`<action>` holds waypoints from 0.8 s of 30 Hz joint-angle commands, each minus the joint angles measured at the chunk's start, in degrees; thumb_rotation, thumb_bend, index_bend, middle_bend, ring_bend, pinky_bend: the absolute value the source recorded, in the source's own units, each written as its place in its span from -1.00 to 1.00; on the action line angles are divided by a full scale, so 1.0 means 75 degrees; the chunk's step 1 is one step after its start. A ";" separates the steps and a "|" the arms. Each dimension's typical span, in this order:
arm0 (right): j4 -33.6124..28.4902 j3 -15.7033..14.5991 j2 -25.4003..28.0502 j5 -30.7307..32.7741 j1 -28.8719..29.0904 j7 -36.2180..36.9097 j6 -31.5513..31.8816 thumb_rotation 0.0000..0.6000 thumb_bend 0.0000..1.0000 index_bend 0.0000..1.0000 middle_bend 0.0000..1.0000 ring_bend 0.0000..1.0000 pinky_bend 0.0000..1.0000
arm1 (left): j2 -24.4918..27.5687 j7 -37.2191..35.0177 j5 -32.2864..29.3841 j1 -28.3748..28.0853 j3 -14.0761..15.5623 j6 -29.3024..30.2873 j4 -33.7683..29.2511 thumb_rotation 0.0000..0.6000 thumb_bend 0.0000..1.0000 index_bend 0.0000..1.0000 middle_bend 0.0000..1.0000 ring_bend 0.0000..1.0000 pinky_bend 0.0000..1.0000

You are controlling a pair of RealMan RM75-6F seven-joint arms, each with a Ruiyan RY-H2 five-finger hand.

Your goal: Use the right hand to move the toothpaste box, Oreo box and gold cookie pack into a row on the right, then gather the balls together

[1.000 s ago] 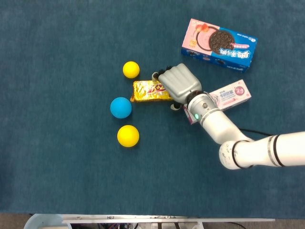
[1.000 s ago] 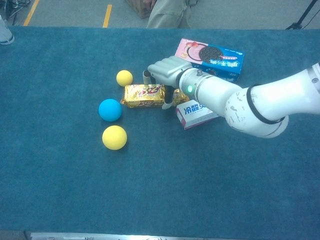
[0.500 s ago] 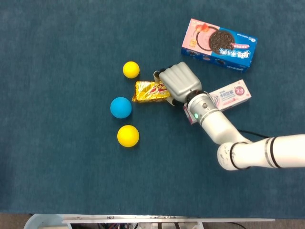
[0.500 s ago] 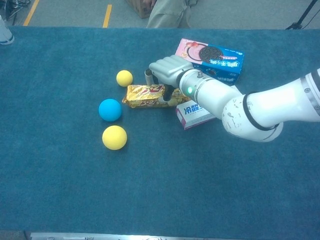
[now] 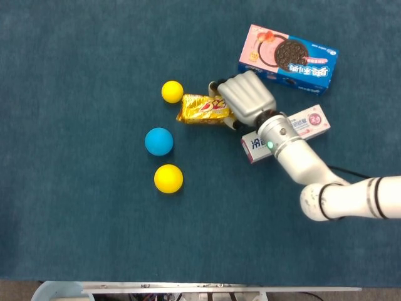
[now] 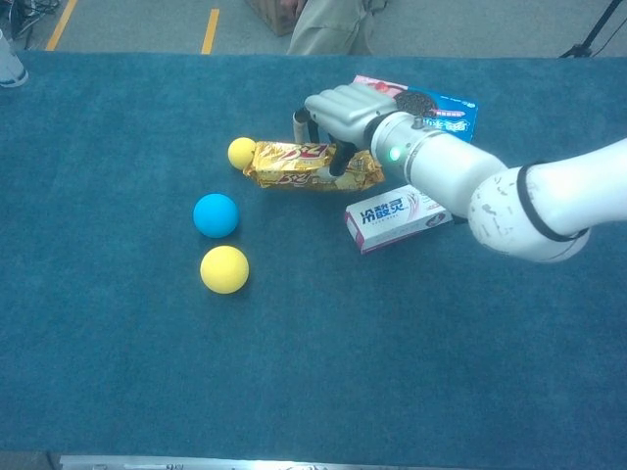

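My right hand (image 5: 247,97) (image 6: 345,113) grips the right end of the gold cookie pack (image 5: 202,108) (image 6: 294,163), lifted and slightly tilted above the cloth. The Oreo box (image 5: 288,58) (image 6: 441,108) lies at the back right, partly hidden behind the hand in the chest view. The toothpaste box (image 5: 310,123) (image 6: 397,216) lies under my forearm. Two yellow balls (image 5: 172,91) (image 5: 168,179) and a blue ball (image 5: 158,141) (image 6: 216,214) sit to the left. The nearer yellow ball (image 6: 224,268) and the far one (image 6: 241,152) show in the chest view too. My left hand is out of sight.
Dark blue cloth (image 5: 75,219) covers the whole table. A person's legs (image 6: 328,24) stand beyond the far edge. The table's front edge (image 5: 213,290) runs along the bottom of the head view.
My right hand has closed on the gold cookie pack and carried it up and toward the back, off the cloth. The pack's left end now sits close to the far yellow ball.
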 commanded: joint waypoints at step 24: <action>-0.0593 -0.0608 0.2106 -0.0962 -0.1263 0.1173 -0.0478 1.00 -0.43 -0.24 -0.15 -0.16 0.50 | -0.0105 0.0175 0.0025 -0.0193 -0.0029 -0.0254 -0.0106 1.00 -0.37 -0.81 -0.59 -0.95 -0.85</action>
